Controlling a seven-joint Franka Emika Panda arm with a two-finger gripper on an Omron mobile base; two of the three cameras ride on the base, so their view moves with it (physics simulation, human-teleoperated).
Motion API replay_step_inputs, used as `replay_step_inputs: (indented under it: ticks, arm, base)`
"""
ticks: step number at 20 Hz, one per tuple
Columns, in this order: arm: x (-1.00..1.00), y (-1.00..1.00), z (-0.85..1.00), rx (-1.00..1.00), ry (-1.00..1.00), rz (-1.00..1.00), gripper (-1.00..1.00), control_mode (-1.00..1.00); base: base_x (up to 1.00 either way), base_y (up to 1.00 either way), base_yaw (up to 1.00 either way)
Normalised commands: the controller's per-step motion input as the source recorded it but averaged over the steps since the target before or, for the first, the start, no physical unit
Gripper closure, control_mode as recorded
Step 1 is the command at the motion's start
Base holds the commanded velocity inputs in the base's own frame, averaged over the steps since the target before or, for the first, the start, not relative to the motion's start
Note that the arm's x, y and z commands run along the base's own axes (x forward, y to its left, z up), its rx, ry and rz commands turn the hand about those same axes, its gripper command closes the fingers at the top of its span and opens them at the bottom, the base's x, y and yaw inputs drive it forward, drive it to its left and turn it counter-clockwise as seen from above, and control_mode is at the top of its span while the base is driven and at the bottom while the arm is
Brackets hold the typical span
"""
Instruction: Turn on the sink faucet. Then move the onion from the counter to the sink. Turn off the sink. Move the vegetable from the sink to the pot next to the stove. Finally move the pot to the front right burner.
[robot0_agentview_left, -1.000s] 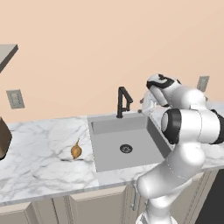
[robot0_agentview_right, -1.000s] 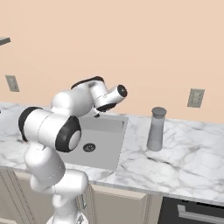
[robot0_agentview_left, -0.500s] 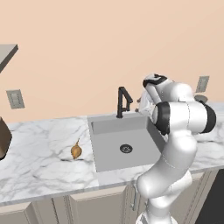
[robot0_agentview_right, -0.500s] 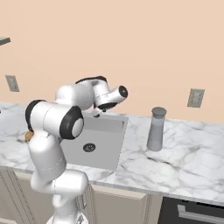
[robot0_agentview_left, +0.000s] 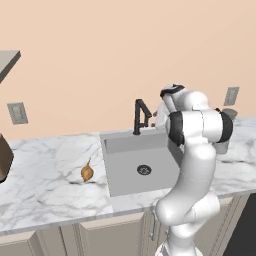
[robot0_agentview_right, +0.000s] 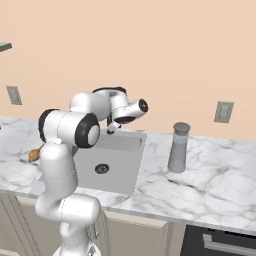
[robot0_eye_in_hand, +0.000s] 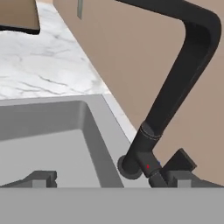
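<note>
One step of the task is in hand, as I judge it: turning on the sink faucet (robot0_eye_in_hand: 175, 87). The end effector (robot0_eye_in_hand: 109, 179) stands wide open and holds nothing; in the hand view its two fingertips (robot0_eye_in_hand: 41, 178) rise near the base of the faucet, and the small lever at this base is just beside the right one. No water shows from the spout. The onion (robot0_agentview_left: 87, 172) lies on the counter (robot0_agentview_left: 45, 170), left of the sink (robot0_agentview_left: 115, 142) and apart from its rim; it is untouched.

The risk I see is in the approach. The lever is small and the neck is close to it, so a fingertip may meet the neck or the base and push there, and the lever then does not move. The end effector may also slide off the lever because the contact is on a narrow edge. A grey jar (robot0_agentview_right: 178, 147) stands on the counter, well to the right of the sink
</note>
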Motion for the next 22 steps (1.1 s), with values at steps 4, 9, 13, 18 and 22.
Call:
replay_step_inputs:
  ticks: [4, 9, 13, 18, 22]
  arm:
    - [0.31, 0.00, -0.18, 0.01, -0.01, 0.05, -1.00, -1.00]
    - [0.33, 0.02, -0.10, 0.01, 0.00, 0.04, -1.00, -1.00]
    - [0.32, 0.04, -0.08, 0.01, 0.00, 0.03, -1.00, -1.00]
    - [0.27, 0.09, -0.09, 0.00, 0.00, 0.00, -1.00, -1.00]
    - [0.26, 0.08, -0.11, 0.00, 0.00, 0.00, -1.00, -1.00]
  base:
    - [0.00, 0.00, 0.00]
    - [0.00, 0.00, 0.00]
    - [0.00, 0.00, 0.00]
    - [0.00, 0.00, 0.00]
    - [0.00, 0.00, 0.00]
